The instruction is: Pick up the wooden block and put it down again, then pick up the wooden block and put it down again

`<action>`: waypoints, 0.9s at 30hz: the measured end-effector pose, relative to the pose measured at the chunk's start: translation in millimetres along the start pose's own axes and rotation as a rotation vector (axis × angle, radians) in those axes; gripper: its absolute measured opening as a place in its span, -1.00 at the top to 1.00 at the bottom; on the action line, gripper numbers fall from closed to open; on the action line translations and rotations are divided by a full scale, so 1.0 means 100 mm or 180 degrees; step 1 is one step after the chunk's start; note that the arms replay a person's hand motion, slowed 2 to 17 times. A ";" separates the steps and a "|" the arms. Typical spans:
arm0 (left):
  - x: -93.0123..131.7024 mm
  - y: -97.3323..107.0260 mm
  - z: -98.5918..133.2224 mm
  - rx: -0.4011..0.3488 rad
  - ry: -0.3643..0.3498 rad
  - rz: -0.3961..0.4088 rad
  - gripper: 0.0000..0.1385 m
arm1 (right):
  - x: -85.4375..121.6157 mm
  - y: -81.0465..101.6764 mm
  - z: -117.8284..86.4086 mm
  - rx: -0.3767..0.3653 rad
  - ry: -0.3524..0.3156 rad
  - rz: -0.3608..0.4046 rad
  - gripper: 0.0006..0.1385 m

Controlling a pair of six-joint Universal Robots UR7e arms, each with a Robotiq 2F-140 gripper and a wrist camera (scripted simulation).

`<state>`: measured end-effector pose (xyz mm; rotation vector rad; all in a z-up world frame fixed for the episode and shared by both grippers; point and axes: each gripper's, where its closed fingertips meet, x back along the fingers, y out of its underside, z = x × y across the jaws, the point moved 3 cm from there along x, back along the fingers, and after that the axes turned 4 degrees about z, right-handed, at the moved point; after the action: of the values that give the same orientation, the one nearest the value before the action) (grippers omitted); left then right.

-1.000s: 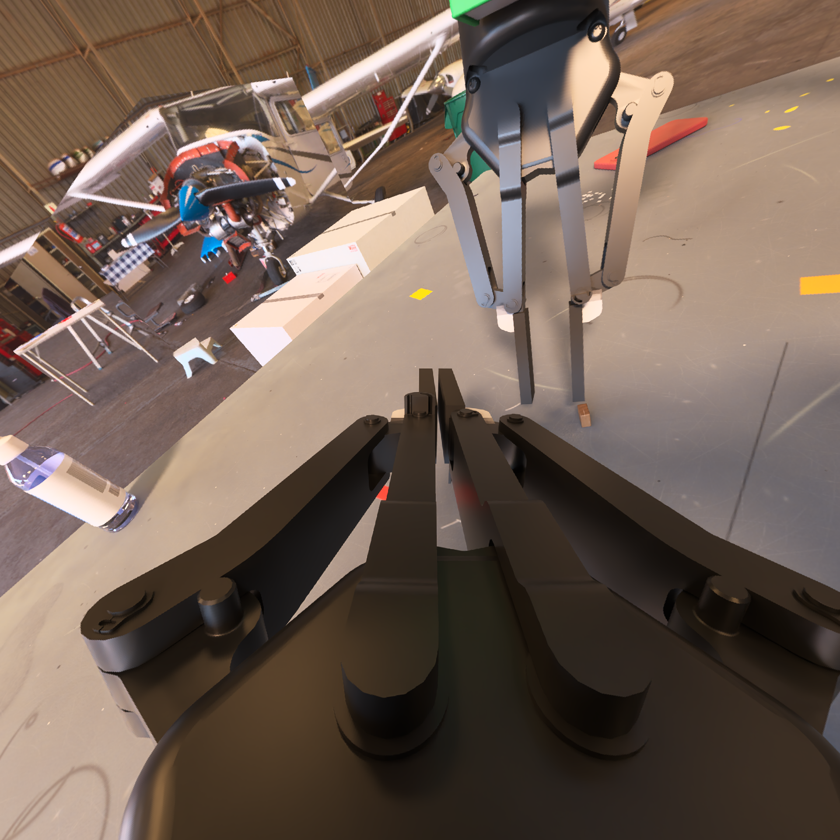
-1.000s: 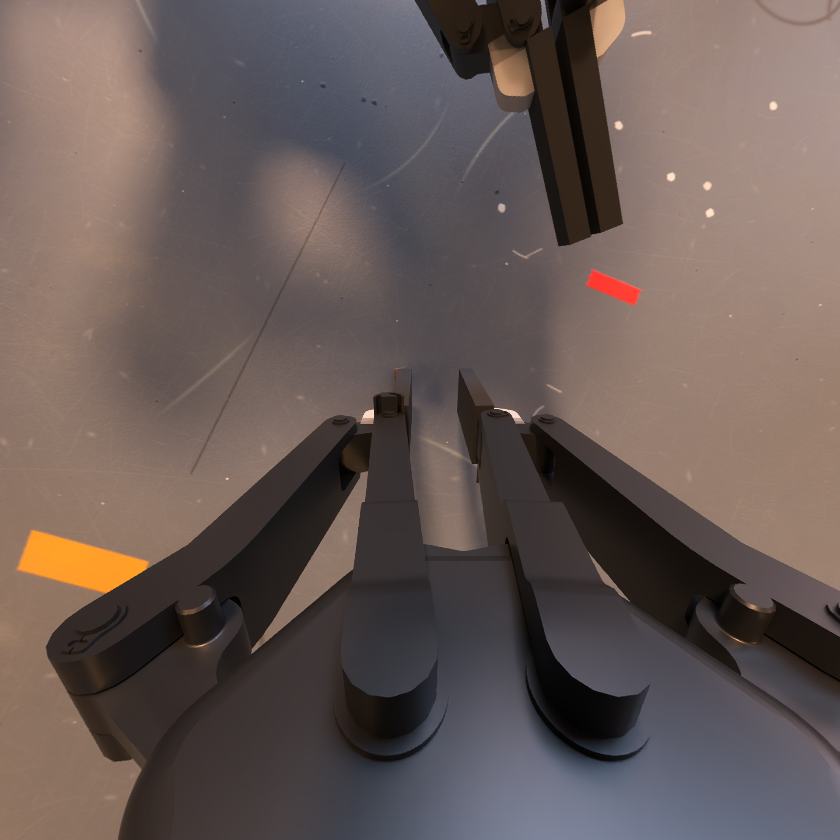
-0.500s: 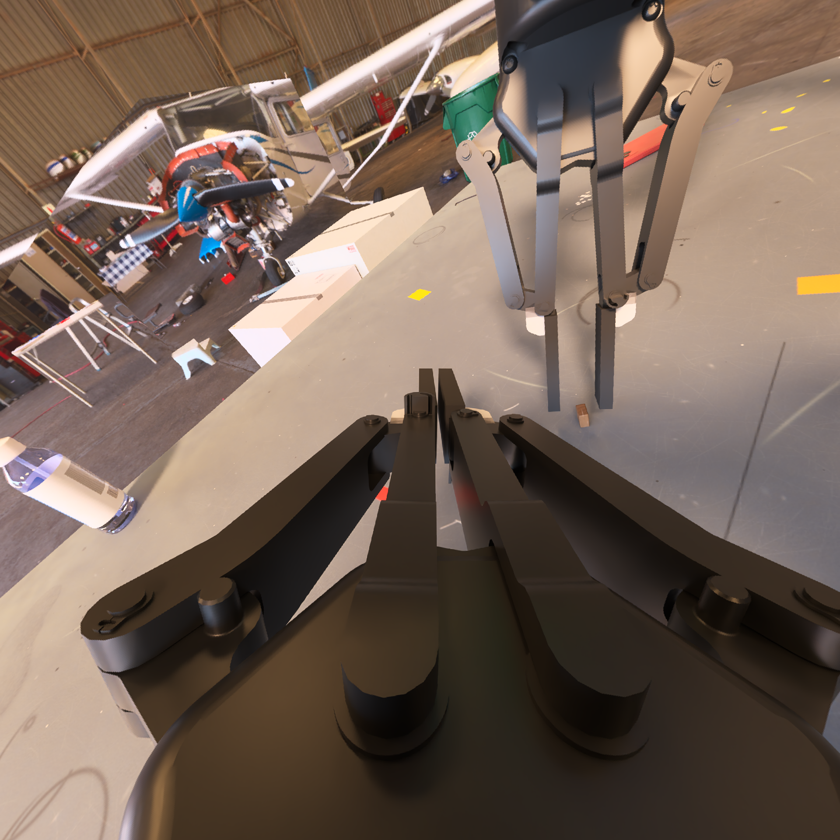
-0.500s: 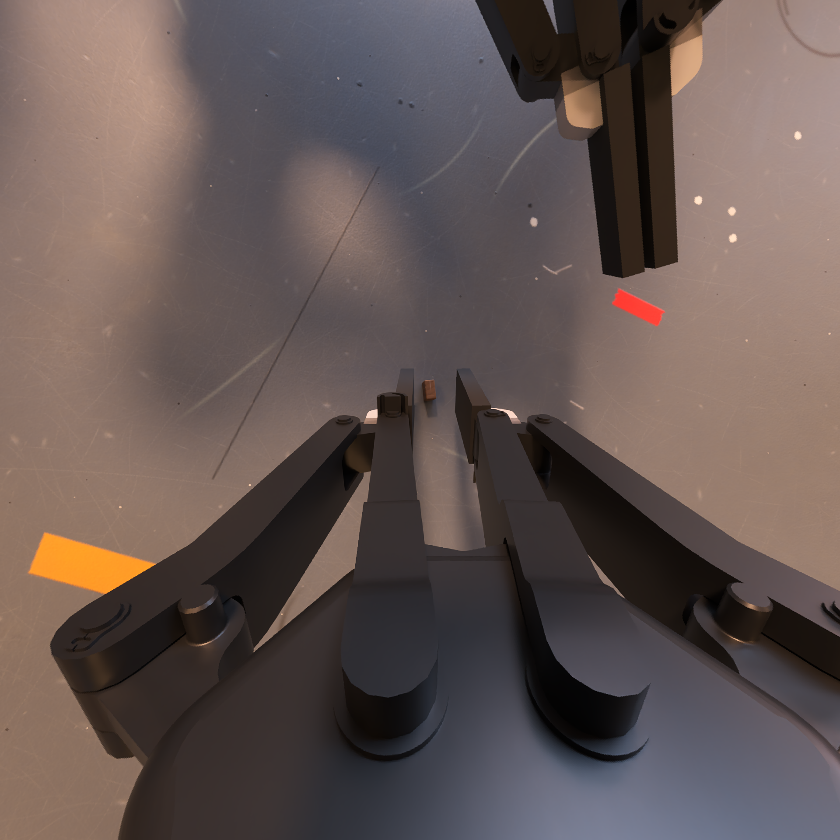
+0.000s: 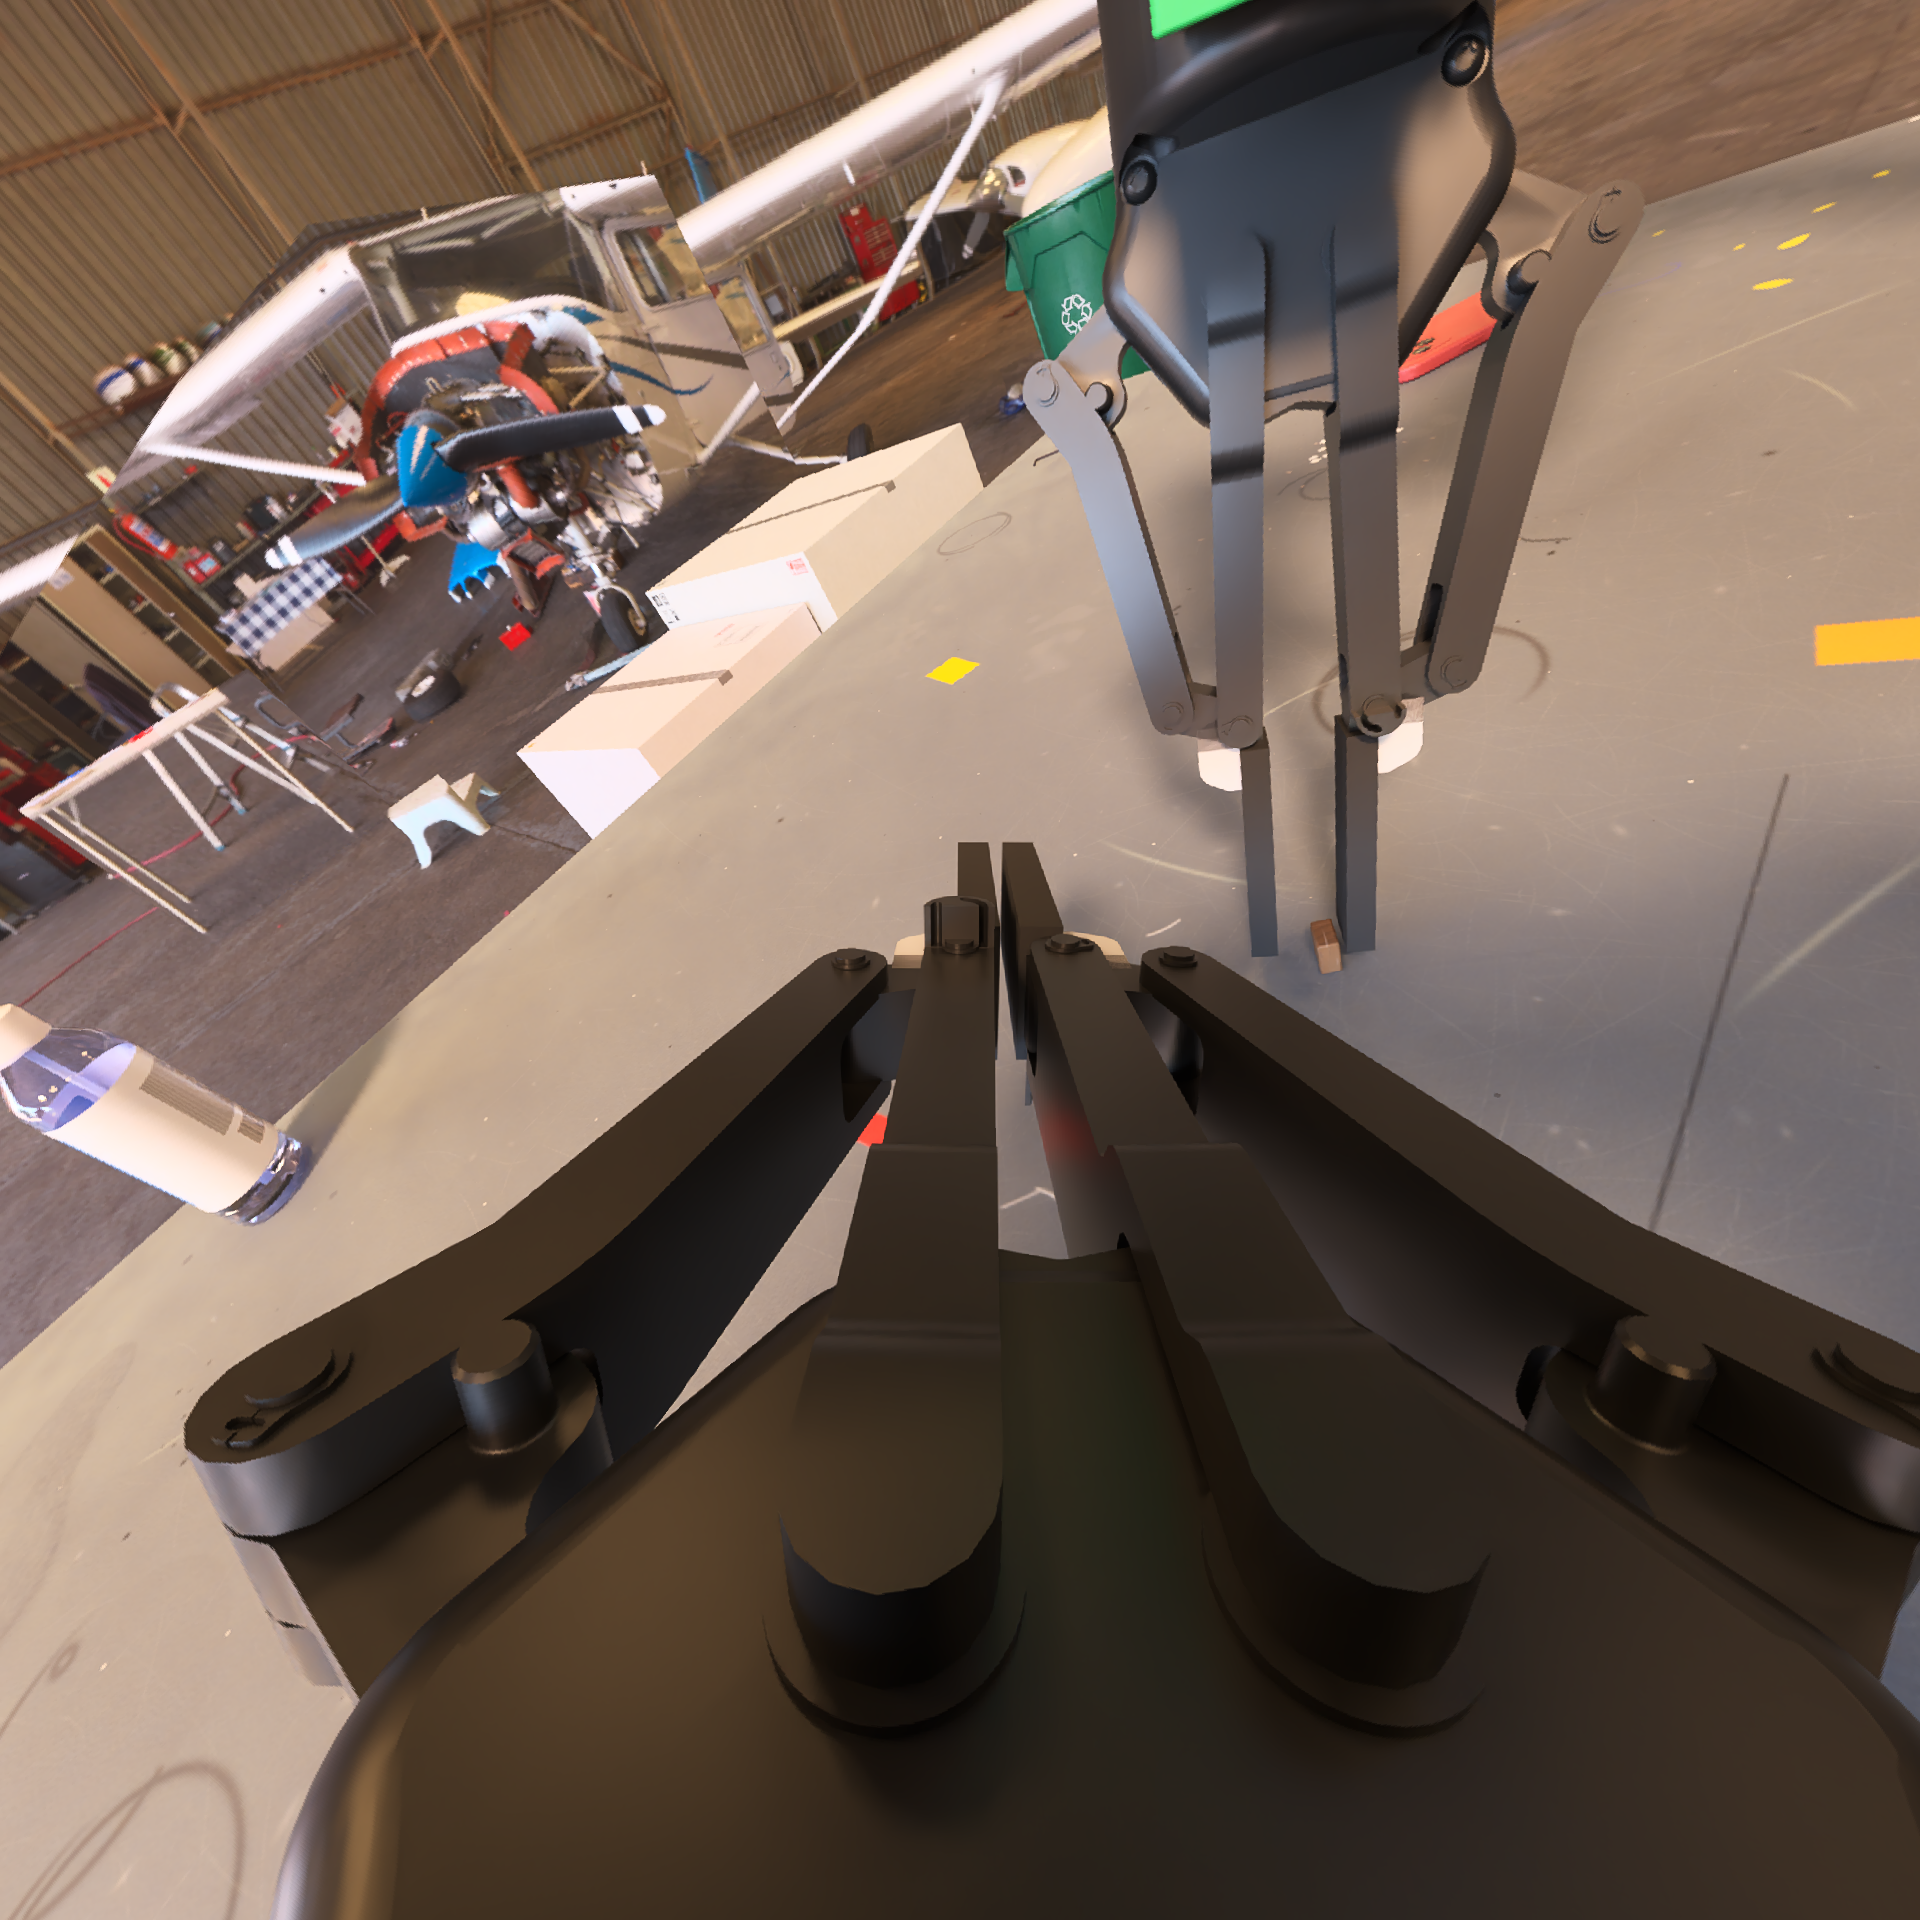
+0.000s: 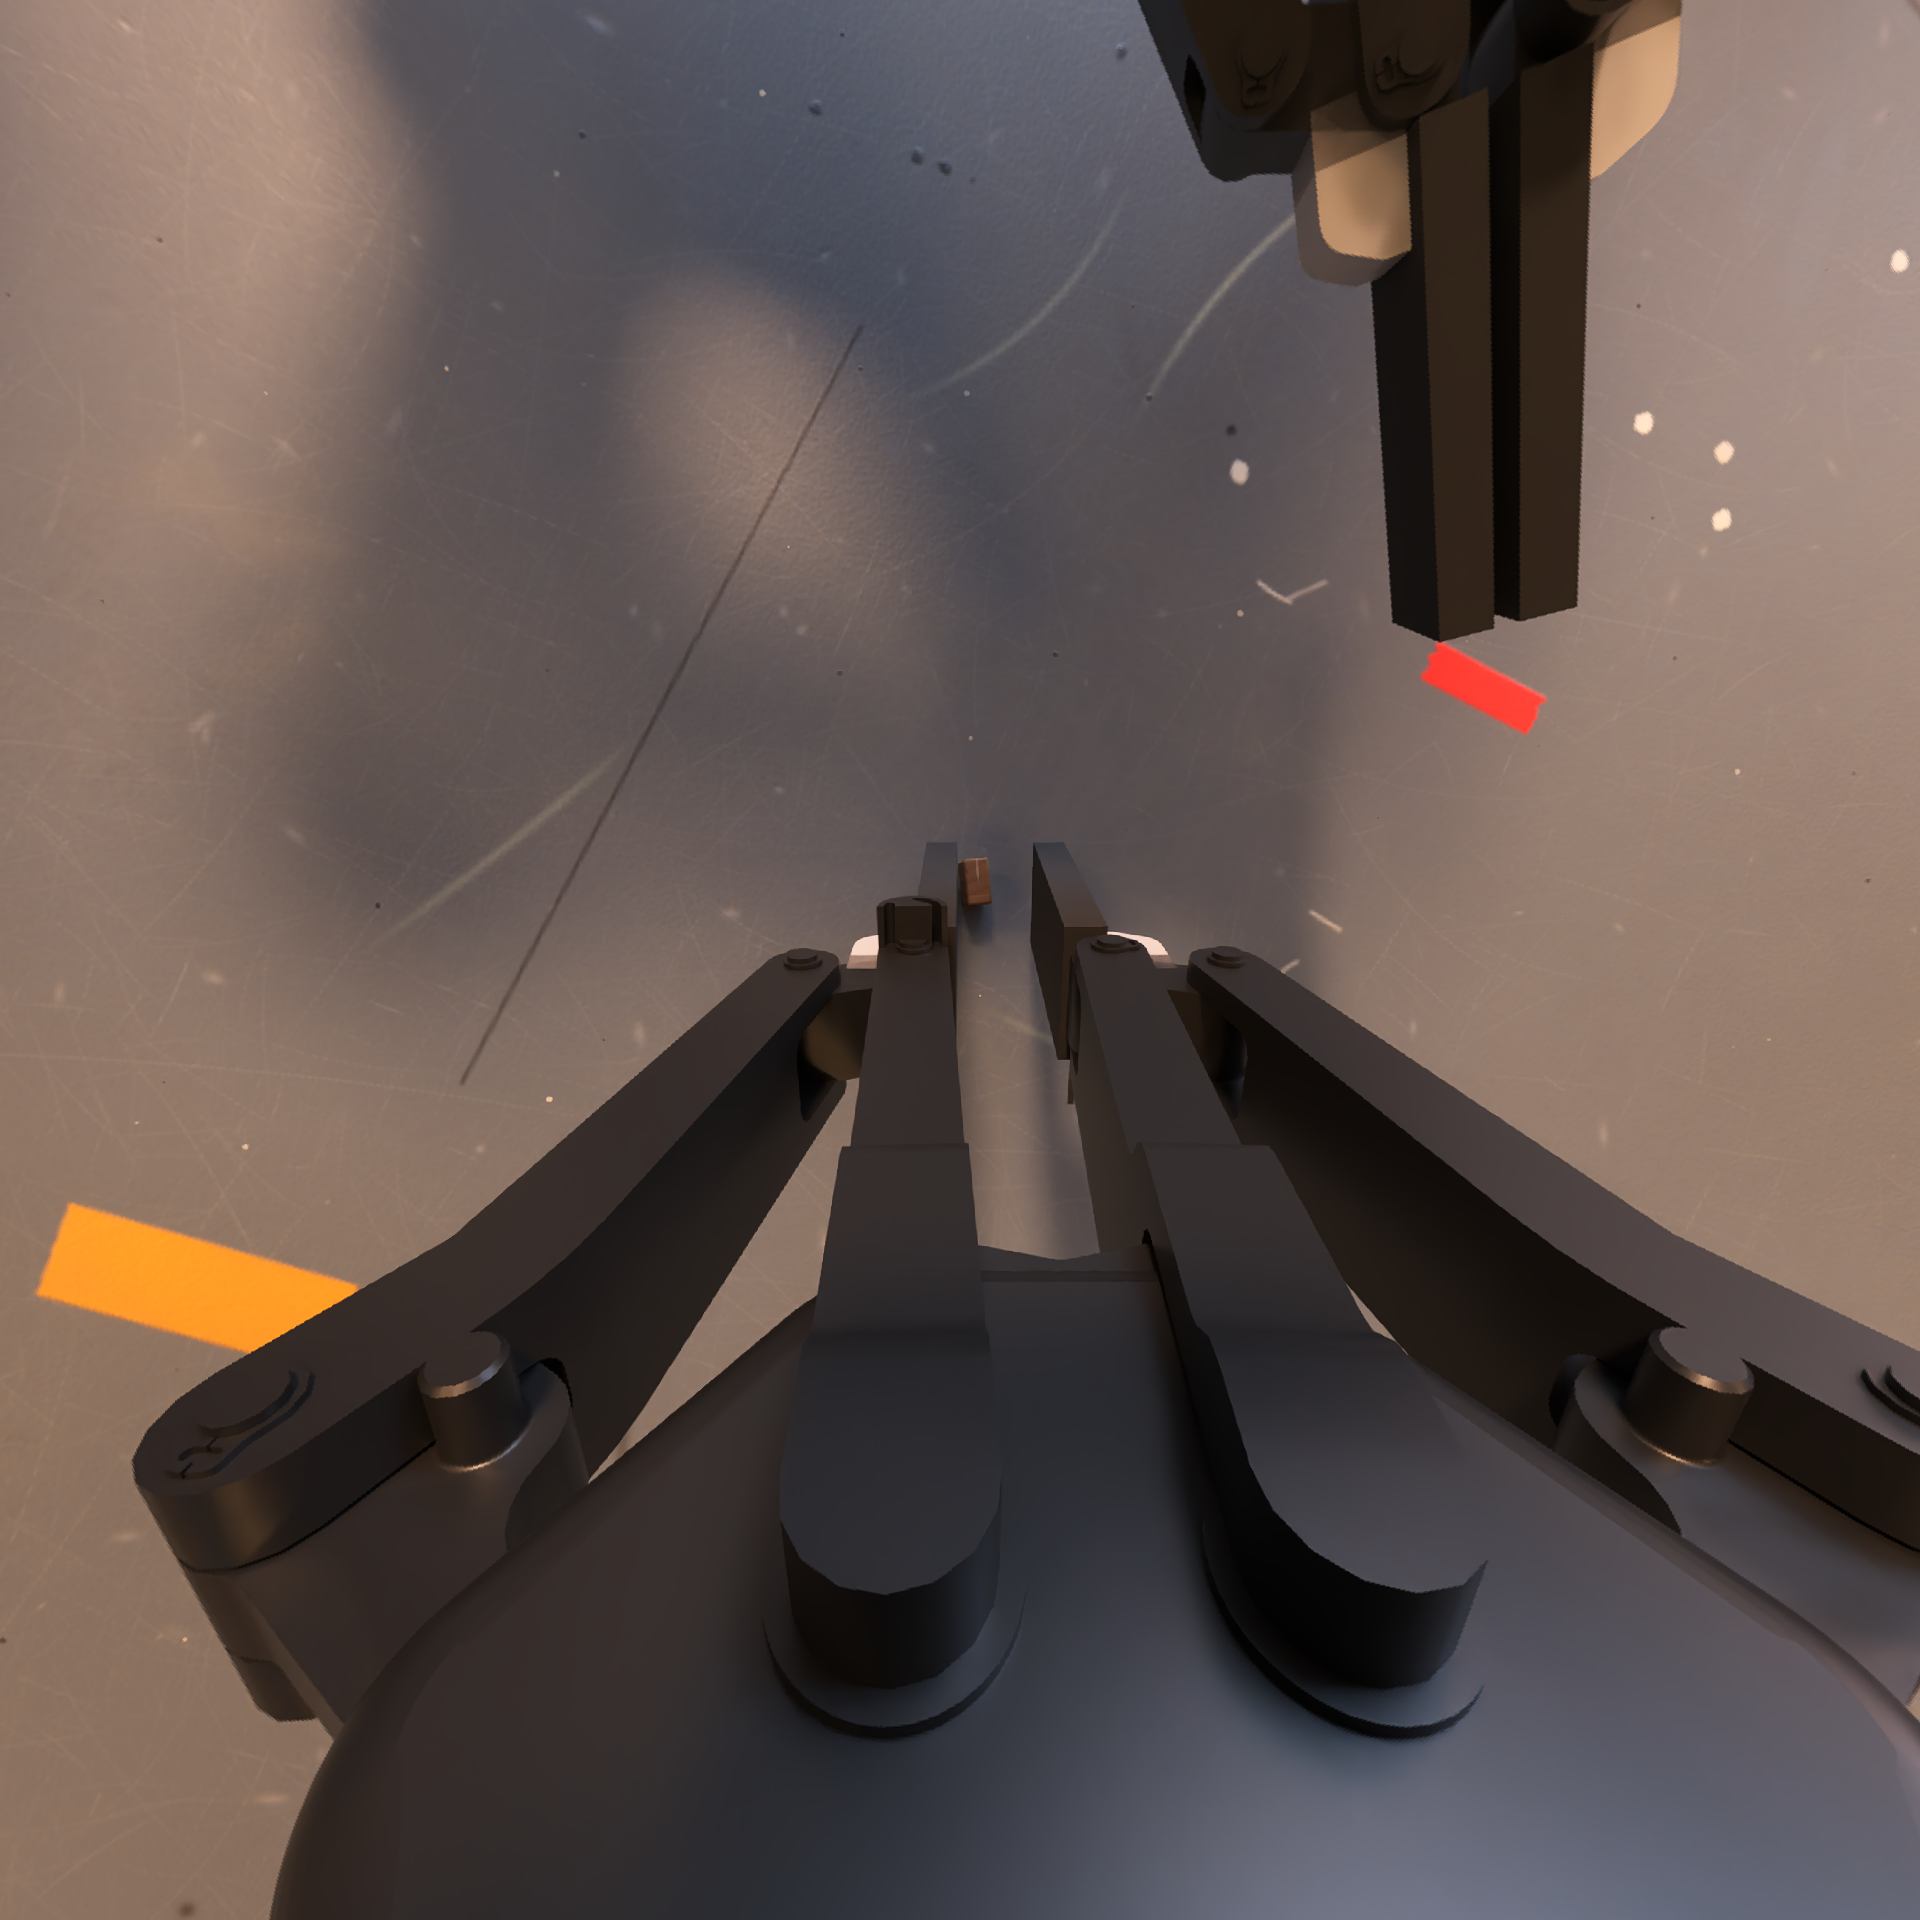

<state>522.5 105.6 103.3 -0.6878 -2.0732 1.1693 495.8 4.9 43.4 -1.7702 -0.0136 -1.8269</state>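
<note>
On the left edge of the grey counter (image 5: 727,935) in the left wrist view, a clear bottle (image 5: 145,1122) with a pale label stands at the counter's rim. Two white boxes (image 5: 727,644) sit farther along the same edge. A yellow marker (image 5: 952,670) lies flat on the surface beyond them.

The left gripper (image 5: 1000,862) occupies the centre of that view with its fingers pressed together and nothing between them. A red marker (image 6: 1482,688) lies on the counter just below its fingertips, as seen from the right wrist view.

The wooden block (image 5: 1326,945) is a very small, light-brown rectangular piece. It rests on the counter between the fingers of the right gripper (image 5: 1311,940), close to one finger. In the right wrist view the wooden block (image 6: 975,881) appears dark brown with a pale line across its top face, beside the left-hand finger and apart from the other. The right gripper (image 6: 992,868) is spread narrowly around the block and points straight down at the counter.

An orange marker (image 5: 1865,641) lies at the far right of the left wrist view.
</note>
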 end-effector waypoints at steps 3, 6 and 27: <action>0.00 0.00 0.00 -0.0002 -0.0005 0.0001 0.95 | -0.01 0.01 0.00 0.0015 -0.0001 -0.0028 0.74; 0.00 0.00 -0.01 0.0002 -0.0007 0.0003 0.95 | -0.01 0.00 0.00 0.0012 -0.0022 -0.0010 0.76; -0.01 0.01 0.01 -0.0001 0.0019 -0.0002 0.95 | -0.03 -0.06 -0.04 0.0217 -0.0017 -0.0092 0.87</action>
<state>522.2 104.9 102.3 -0.6898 -2.0685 1.1653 489.8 9.7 42.4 -1.7361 -0.1030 -1.8202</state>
